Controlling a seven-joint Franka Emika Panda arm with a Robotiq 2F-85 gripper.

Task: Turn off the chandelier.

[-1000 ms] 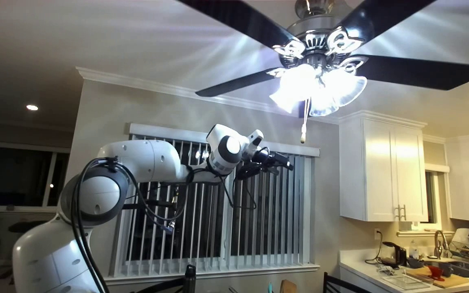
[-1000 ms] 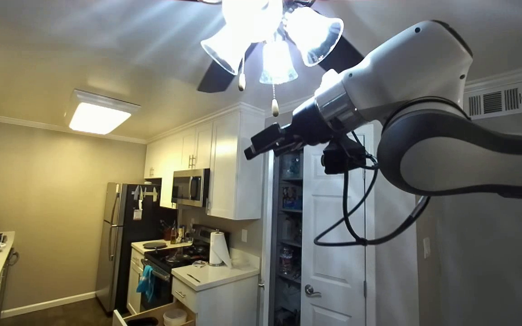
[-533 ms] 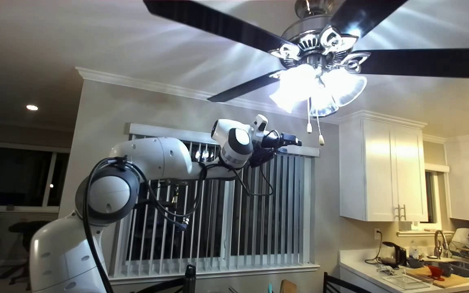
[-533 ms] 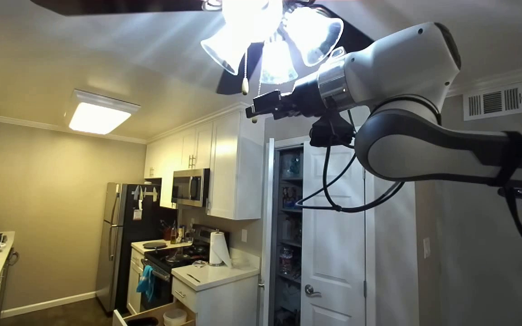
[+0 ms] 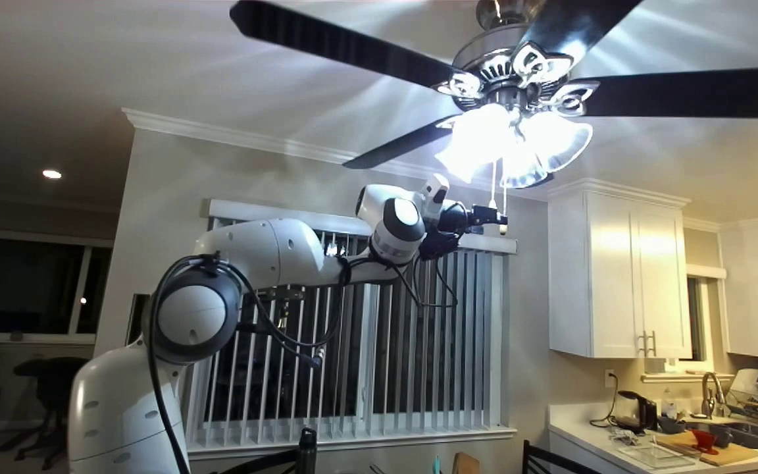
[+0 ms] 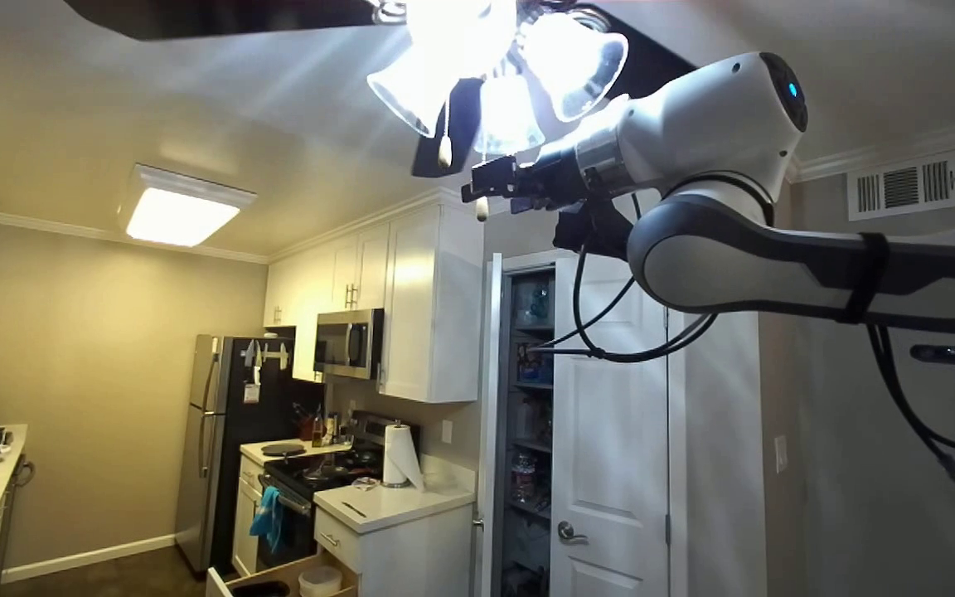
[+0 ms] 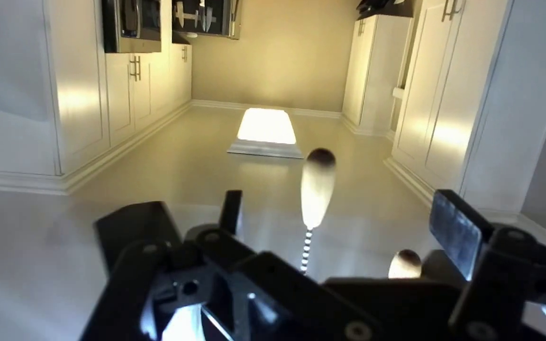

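Pull chain (image 7: 306,251): between the fingers (image 7: 455,234) in the wrist view; upper links hidden behind the gripper (image 7: 344,221).
Second pull knob (image 7: 404,265): beside one finger; partly covered, its chain hidden.
Contact, fingers to chain: cannot be determined.
Glass shades (image 5: 484,138): above the fingers; outlines partly lost in glare.
Fan blades (image 5: 695,93): above the fingers; some ends cut off in an exterior view.

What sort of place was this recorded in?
Probably a home kitchen, or a room opening onto one: an exterior view shows a refrigerator, a microwave and a stove.
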